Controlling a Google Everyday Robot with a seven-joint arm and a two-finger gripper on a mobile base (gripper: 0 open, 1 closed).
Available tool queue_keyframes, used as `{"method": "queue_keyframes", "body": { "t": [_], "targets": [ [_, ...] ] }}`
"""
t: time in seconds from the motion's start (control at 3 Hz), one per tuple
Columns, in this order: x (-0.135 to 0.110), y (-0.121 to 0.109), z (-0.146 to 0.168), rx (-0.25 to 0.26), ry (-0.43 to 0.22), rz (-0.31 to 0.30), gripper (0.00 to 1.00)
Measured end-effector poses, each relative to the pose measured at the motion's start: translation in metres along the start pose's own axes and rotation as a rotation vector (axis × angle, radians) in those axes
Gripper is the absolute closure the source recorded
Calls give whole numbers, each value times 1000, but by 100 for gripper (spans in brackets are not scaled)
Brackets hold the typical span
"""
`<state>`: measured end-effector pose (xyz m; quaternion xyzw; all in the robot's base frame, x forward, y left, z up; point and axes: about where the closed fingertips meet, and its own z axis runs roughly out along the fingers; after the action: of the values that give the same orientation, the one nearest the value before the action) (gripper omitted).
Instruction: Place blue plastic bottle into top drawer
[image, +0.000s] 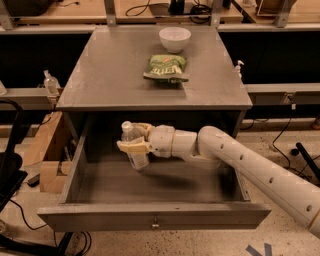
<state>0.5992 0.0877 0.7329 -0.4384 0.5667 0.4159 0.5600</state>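
The blue plastic bottle is a clear, faintly bluish bottle with a white cap, standing almost upright inside the open top drawer, near its back left. My gripper reaches in from the right and is shut on the bottle around its middle, one pale finger across its front. The bottle's base is at or just above the drawer floor; I cannot tell if it touches. The drawer is pulled fully out, with a flat grey front panel and a small central knob.
On the cabinet top lie a green chip bag and a white bowl. A small pump bottle stands at the right edge. Cardboard boxes and another bottle are on the left.
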Motion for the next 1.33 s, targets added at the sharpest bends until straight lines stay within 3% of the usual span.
{"method": "queue_keyframes", "body": {
  "t": [0.33,0.67,1.33],
  "targets": [
    [17,2,1,9,-19,26,100],
    [17,3,2,5,-21,27,82],
    [15,6,6,-3,-22,26,36]
  ]
}}
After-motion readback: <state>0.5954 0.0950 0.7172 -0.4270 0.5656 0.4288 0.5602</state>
